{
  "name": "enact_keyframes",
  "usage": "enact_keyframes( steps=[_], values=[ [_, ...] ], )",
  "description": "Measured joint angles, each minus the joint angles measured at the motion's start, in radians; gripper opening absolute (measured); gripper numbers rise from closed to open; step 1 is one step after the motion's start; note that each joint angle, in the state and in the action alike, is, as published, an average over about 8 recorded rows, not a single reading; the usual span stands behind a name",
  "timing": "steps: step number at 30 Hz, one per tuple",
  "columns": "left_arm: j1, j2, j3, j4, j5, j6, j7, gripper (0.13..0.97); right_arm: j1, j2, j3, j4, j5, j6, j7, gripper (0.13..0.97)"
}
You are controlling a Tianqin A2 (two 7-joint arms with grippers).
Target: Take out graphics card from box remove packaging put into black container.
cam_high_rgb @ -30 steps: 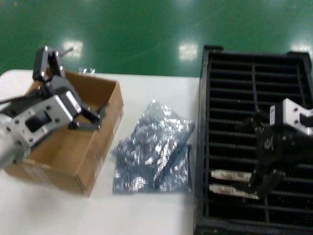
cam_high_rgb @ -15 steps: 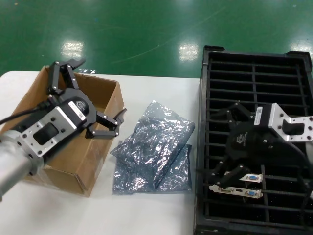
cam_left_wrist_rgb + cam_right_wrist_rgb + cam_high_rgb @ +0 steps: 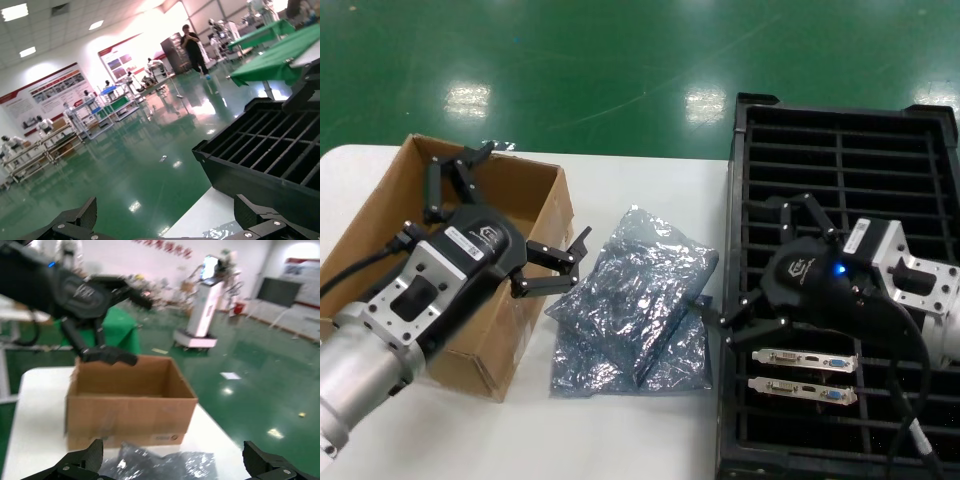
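Hovering empty and spread wide, the left gripper (image 3: 510,225) is sitting above the box (image 3: 535,190), nearer to it. The right gripper (image 3: 760,265), also wide and empty, is over the black container (image 3: 840,150); two graphics cards (image 3: 805,375) are lying slotted there, long axes along the ribs. Packaging (image 3: 640,300) is lying between.

Surface: white table (image 3: 620,440) | Left part: brown cardboard box (image 3: 535,290) is placed | Middle: crinkled silver bags (image 3: 635,300) are laid flat | Right edge: black slotted tray (image 3: 840,150) is set
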Motion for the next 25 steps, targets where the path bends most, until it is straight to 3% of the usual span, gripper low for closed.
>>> enact_keyframes(
  steps=[22, 25],
  values=[
    [0.110, 0.075, 0.012, 0.116, -0.311, -0.235, 0.136, 0.966, -0.301, -0.103, 0.136, 0.035, 0.155, 0.439, -0.137, 0.966],
    [0.118, 0.080, 0.013, 0.124, -0.333, -0.251, 0.146, 0.966, -0.322, -0.110, 0.146, 0.037, 0.166, 0.470, -0.147, 0.966]
  ],
)
